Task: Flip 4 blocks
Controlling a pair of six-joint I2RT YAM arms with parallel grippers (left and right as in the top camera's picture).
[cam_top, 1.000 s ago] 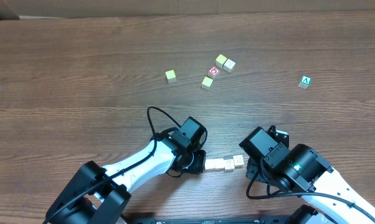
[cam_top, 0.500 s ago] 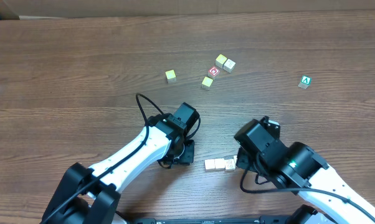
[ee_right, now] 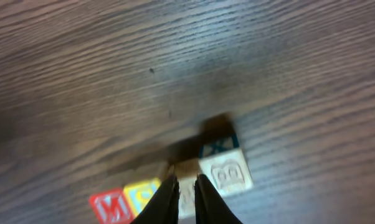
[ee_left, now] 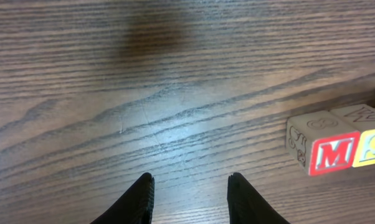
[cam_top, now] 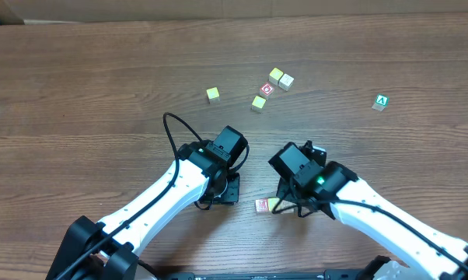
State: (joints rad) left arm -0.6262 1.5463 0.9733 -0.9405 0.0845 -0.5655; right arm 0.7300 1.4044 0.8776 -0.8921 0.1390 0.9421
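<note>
The 4 blocks (cam_top: 262,205) sat in a row mid-table (cam_top: 102,78), near its front edge. The right gripper (ee_right: 182,182), fingers nearly pressed together and empty, stood over a cream block (ee_right: 228,174); contact unclear. The left gripper (ee_left: 190,178) was spread and empty, near the red M block (ee_left: 329,154). Judgement: tip 1 block slowly, without scattering its neighbours.

A robotics lab bench, it seems: a white-and-black left arm (cam_top: 168,194) and right arm (cam_top: 382,218), trailing a loose black cable (cam_top: 172,128), work over a dark wood-grain counter (cam_top: 78,85) with lettered wooden blocks (ee_left: 329,155) for practice.
</note>
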